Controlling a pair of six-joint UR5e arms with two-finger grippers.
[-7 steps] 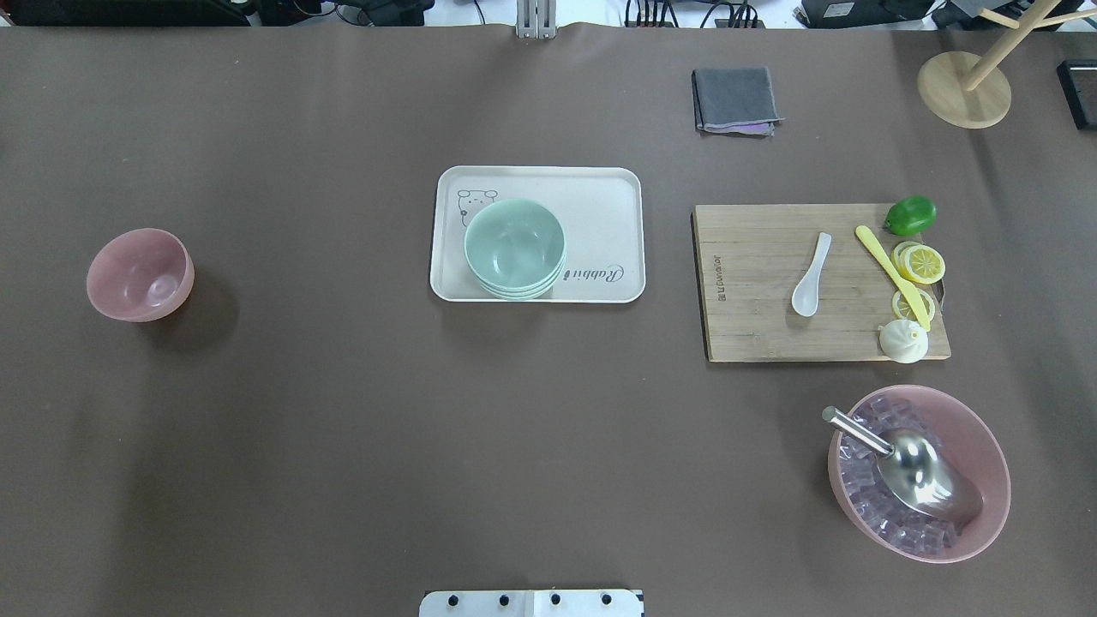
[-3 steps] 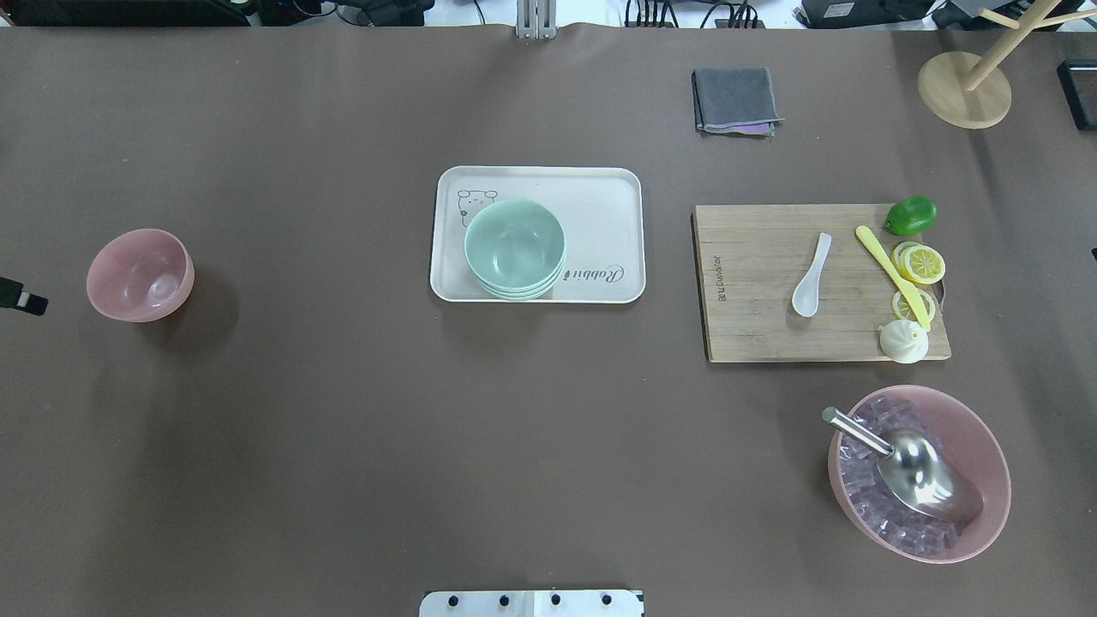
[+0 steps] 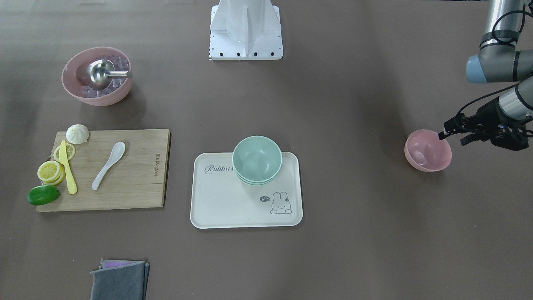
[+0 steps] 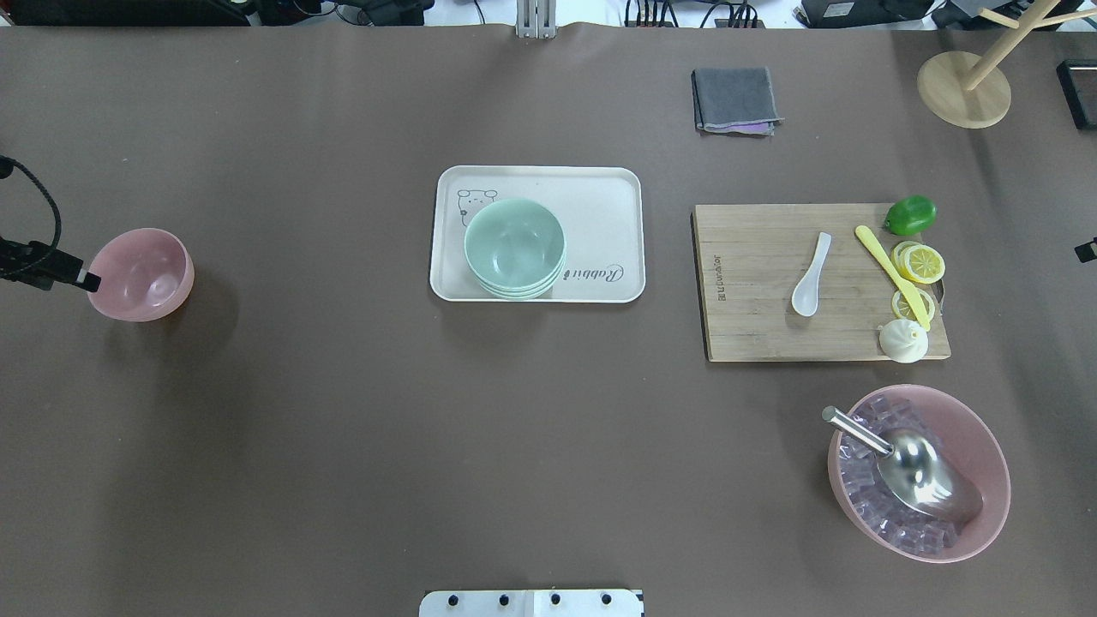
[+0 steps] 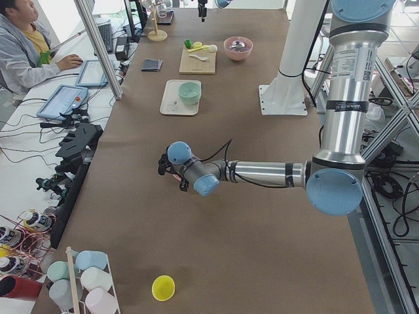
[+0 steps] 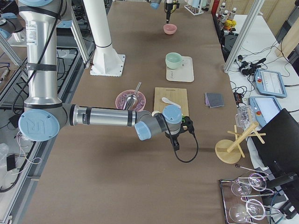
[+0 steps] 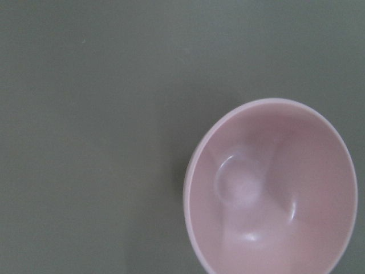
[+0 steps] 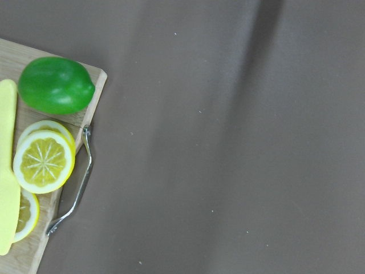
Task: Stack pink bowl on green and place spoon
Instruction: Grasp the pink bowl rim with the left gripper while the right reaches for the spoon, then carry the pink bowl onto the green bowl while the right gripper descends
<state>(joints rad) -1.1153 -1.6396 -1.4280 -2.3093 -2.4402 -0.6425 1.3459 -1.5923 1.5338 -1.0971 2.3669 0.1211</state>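
The cream tray carries the word "Rabbit" in script along one long side, and at a corner a small drawn rabbit with a speech bubble reading "hi~". The wooden cutting board has a short brand mark burnt in along its edge nearest the tray, too small to read.

The left gripper hangs at the outer side of the pink bowl, the side away from the tray. In the front-facing view its two fingers stand apart, one tip over the bowl's rim and the other outside it. It holds nothing, and I cannot tell whether it touches the rim. The bowl sits upright and empty on the tabletop, well apart from the tray.

The green bowls are nested in a stack on the tray. The white spoon lies flat on the cutting board, bowl end towards the robot.

Only a dark sliver of the right gripper shows at the overhead view's edge, beyond the board; I cannot tell how its jaws stand
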